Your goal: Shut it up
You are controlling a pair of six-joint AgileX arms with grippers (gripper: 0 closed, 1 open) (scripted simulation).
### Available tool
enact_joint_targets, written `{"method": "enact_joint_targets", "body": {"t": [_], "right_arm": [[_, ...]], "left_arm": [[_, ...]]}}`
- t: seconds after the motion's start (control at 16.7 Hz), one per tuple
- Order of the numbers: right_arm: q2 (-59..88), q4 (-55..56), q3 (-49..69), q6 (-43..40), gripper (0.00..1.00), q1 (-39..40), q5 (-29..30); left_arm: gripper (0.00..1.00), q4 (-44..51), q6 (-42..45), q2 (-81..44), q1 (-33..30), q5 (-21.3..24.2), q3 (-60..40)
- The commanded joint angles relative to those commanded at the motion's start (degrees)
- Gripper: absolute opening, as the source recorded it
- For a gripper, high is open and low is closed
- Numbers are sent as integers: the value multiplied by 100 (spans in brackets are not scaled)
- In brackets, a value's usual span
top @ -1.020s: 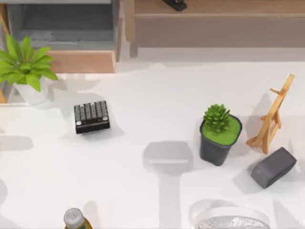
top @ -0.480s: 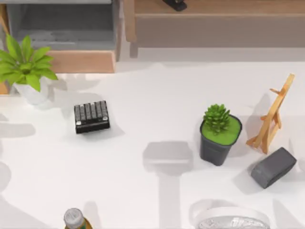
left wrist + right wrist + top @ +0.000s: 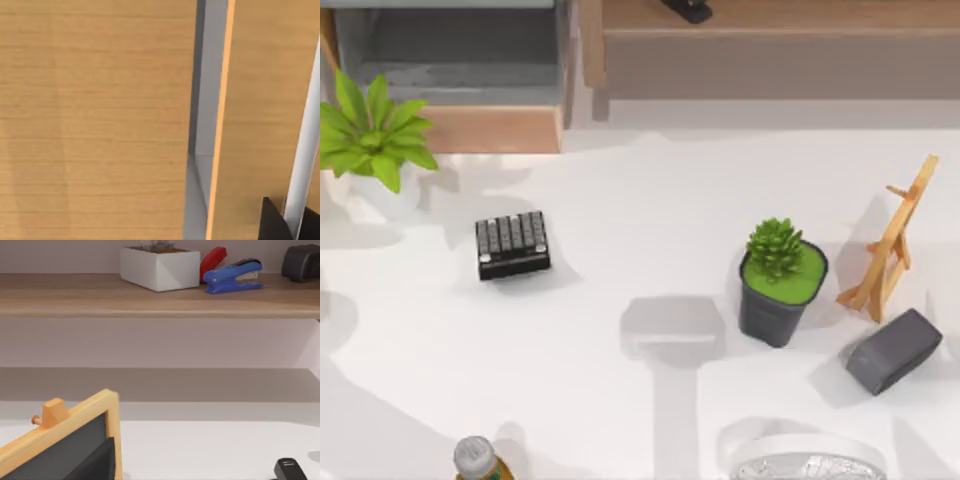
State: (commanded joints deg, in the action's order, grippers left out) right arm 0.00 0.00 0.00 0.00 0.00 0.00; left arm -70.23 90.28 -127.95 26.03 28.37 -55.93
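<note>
An open cabinet stands at the table's back left, its grey floor and walls showing. Its light tan front panel faces the table's middle. In the left wrist view, tan wooden panels are very close, with a narrow grey gap between them. A dark part of my left gripper sits at that picture's corner. A dark part of my right gripper shows in the right wrist view, in front of a small blackboard easel.
A leafy plant in a white pot stands just in front of the cabinet's left end. A small black keypad, a succulent pot, a wooden easel, a grey block and a bottle stand on the table. The long shelf holds a blue stapler.
The shadows along the table's left side have shifted and grown toward the front left corner. The wooden part at the left edge has moved back; the other things have not moved.
</note>
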Motion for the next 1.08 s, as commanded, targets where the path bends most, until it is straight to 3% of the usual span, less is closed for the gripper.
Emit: {"method": "enact_joint_targets", "body": {"t": [0.24, 0.6, 0.9, 1.08], "right_arm": [[0, 0, 0, 0, 100, 0, 0], [0, 0, 0, 0, 100, 0, 0], [0, 0, 0, 0, 100, 0, 0], [0, 0, 0, 0, 100, 0, 0]], "left_arm": [[0, 128, 9, -136, -10, -58, -210], [0, 790, -13, -694, -323, -343, -1504], [0, 862, -26, -734, -356, -373, -1592], [23, 862, -26, -734, -356, -373, -1592]]}}
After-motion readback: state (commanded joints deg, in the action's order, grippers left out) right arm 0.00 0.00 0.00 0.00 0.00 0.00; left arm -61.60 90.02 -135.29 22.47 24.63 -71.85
